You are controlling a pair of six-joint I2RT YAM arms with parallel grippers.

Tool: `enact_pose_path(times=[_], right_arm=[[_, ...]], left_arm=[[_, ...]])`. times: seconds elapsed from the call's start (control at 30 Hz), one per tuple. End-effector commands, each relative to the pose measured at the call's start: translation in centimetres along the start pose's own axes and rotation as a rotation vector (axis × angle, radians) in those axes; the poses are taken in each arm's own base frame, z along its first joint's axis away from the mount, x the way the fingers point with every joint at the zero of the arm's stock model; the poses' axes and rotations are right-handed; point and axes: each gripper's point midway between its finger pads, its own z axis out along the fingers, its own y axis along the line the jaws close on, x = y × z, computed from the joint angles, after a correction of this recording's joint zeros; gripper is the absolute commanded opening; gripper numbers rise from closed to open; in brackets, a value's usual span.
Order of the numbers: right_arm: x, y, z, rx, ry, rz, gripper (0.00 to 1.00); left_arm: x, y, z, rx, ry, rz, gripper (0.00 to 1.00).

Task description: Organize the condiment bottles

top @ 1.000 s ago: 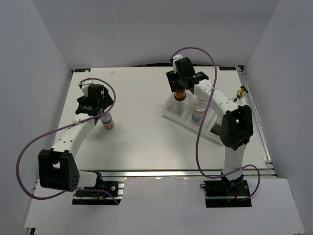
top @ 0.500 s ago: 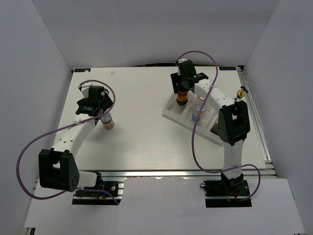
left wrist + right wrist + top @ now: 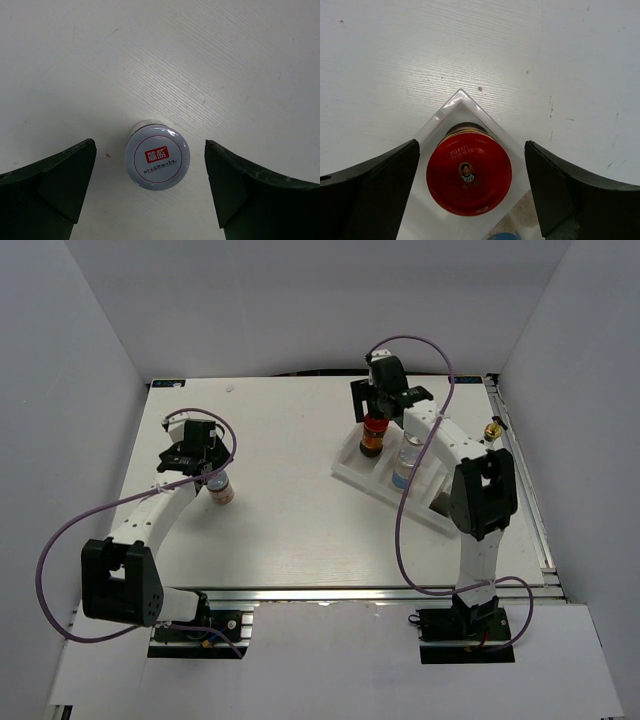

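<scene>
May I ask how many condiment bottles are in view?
3: red-lidded jar and clear bottle in the tray, silver-lidded jar at left. The right arm may hide more.

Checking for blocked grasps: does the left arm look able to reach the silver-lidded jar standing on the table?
Probably yes. The left hand hangs directly above the silver-lidded jar, fingers open wide on either side, with nothing between them and the jar.
</scene>
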Motion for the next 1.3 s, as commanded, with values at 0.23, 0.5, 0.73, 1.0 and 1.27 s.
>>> enact_pose_path(times=[0.23,0.5,0.73,1.0,1.27], right_arm=[[-11.7,-2.9,-13.5,0.033,-0.352,0.034,0.89],[-8.6,-7.7,-21.9,0.193,-0.499,0.166,0.89],[-3.7,-10.1,-24.0,0.284,-0.505,0.27,0.89],[-0.7,-12.3,-25.3,0.374,-0.491,0.324,0.89],[1.7,-16.1,-28.9,0.502,-0.557,0.439,0.9]], left_arm=[[2.3,-0.2,1.7,-0.02,0.063,0.03,0.98],[3.5,-0.6,2.5,-0.027,0.093,0.069,0.98],[4.1,-1.1,2.4,-0.039,0.106,0.105,0.66],[2.5,-4.6,-0.6,0.083,0.042,0.106,0.1],[-1.0,-16.3,-6.8,0.42,-0.057,0.182,0.0]])
